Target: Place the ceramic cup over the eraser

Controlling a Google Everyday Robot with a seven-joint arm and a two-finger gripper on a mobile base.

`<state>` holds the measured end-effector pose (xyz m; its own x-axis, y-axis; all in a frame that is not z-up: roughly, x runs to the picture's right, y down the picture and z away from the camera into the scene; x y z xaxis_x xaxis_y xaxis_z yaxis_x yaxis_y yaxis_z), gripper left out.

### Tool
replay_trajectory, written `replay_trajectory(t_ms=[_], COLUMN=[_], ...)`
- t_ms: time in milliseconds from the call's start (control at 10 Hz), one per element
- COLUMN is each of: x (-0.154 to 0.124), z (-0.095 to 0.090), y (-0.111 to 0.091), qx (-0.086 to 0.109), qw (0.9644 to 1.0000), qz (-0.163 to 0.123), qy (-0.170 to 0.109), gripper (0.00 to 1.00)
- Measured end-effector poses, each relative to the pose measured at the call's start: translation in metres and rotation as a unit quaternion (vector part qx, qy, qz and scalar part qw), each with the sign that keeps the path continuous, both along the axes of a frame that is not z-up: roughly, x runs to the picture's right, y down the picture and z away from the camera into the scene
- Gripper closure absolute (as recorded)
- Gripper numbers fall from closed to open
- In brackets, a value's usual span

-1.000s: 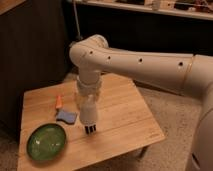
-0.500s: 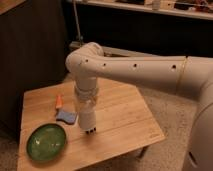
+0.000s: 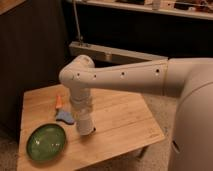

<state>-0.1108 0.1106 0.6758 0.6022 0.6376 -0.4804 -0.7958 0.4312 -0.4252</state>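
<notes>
My white arm reaches from the right and bends straight down over the wooden table (image 3: 125,120). The gripper (image 3: 83,111) sits at its lower end, pointing down. Directly under it, in line with the wrist, the white ceramic cup (image 3: 85,125) is still above the tabletop. It appears just right of a blue pad. At the cup's lower right edge only a dark sliver of the eraser (image 3: 94,131) shows. The rest of the eraser is hidden. I cannot see where the gripper ends and the cup begins.
A green plate (image 3: 46,141) lies at the table's front left corner. A blue sponge-like pad (image 3: 64,117) and a small orange object (image 3: 59,101) lie left of the cup. A grey ledge (image 3: 115,52) runs behind the table. My robot body (image 3: 192,120) fills the right side.
The black-and-white striped block that showed under the wrist earlier is now almost wholly covered by the white cylinder. The arm's lower end has dropped closer to the tabletop.
</notes>
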Motion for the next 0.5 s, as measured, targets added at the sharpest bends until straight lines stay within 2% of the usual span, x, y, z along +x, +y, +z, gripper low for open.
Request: replay_trajectory(t_ms=[500], x=[0.017], z=[0.008], y=[-0.003], qx=[-0.005], qw=[0.9999], qz=[0.005], qy=[0.014], gripper=[0.2])
